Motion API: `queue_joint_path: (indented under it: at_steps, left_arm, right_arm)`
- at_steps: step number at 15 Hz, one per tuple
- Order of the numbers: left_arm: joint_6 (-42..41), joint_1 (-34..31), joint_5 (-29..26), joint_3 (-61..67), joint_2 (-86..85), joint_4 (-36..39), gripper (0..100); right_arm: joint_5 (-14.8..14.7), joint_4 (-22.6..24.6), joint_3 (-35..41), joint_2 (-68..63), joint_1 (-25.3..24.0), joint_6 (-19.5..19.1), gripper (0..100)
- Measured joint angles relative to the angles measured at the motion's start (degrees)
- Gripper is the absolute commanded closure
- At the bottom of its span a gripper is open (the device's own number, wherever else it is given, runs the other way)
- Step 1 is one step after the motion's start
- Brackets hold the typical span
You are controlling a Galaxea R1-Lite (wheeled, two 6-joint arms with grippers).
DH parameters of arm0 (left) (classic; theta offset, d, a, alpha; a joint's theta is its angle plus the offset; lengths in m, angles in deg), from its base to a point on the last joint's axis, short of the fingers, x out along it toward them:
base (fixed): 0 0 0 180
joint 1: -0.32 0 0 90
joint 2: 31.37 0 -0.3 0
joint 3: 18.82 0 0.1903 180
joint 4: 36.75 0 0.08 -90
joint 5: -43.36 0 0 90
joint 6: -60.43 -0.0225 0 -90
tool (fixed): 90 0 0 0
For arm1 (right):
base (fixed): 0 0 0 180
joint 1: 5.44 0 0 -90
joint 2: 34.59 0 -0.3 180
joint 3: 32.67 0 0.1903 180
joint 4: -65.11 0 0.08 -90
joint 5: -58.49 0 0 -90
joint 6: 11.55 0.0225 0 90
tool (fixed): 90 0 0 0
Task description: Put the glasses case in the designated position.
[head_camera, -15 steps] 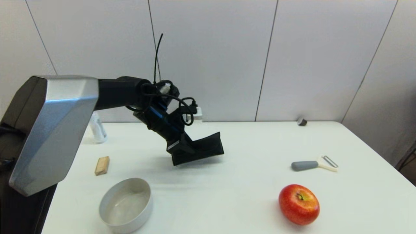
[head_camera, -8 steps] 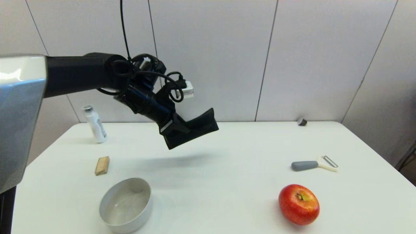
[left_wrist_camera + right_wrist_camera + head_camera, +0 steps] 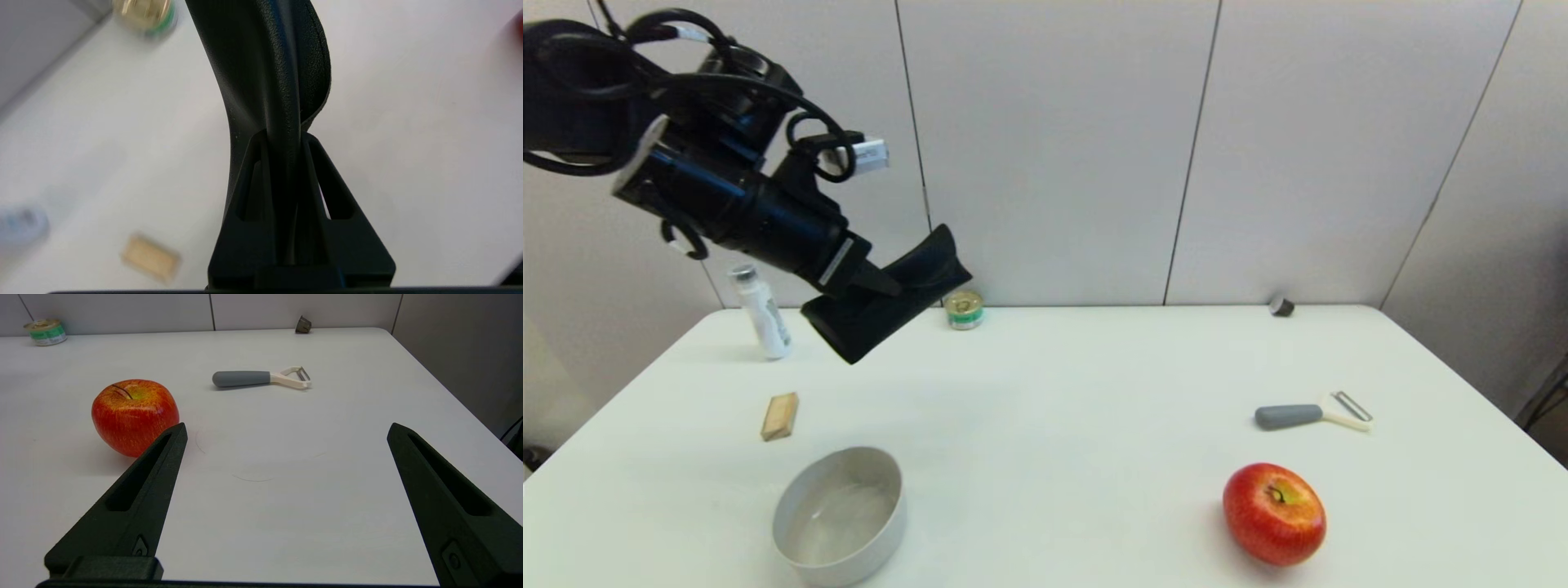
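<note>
The glasses case (image 3: 915, 273), a black soft pouch, hangs tilted in the air above the table's far left part. My left gripper (image 3: 876, 282) is shut on it. In the left wrist view the case (image 3: 265, 61) sticks out beyond the two fingers (image 3: 245, 179), which pinch it flat. The white tabletop (image 3: 1054, 408) carries no outline or marker for the designated position. My right gripper (image 3: 286, 428) is open and empty, low over the table near the apple, and is out of the head view.
A grey-white bowl (image 3: 841, 514) stands at the front left, with a wooden block (image 3: 779, 416) and a white bottle (image 3: 762, 312) behind it. A small can (image 3: 964, 310) sits at the back. On the right lie a red apple (image 3: 1274, 513) and a peeler (image 3: 1311, 414).
My left arm has risen and swung left with the case, lifting it well off the table. The small can at the back has come into view.
</note>
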Motion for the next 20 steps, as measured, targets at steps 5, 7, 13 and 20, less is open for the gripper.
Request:
queue_joint_path:
  at_steps: [5, 7, 13, 20]
  left_arm:
    - [16.7, -2.93, 6.8, 8.02, -10.59, -1.78, 100]
    - [19.65, -4.35, 9.48, 12.37, -14.58, -1.78, 100]
    - [23.58, -8.05, 14.75, 26.47, -25.25, -4.77, 100]
    - [28.4, -10.14, 14.97, 29.46, -28.45, -6.78, 100]
  right_arm:
    - [-0.04, -0.01, 0.0, 0.0, 0.0, -0.02, 0]
    - [0.0, 0.0, 0.0, 0.0, 0.0, -0.04, 0]
    - [-0.02, 0.0, 0.0, 0.0, 0.0, -0.02, 0]
    - [-0.02, 0.0, 0.0, 0.0, 0.0, -0.04, 0]
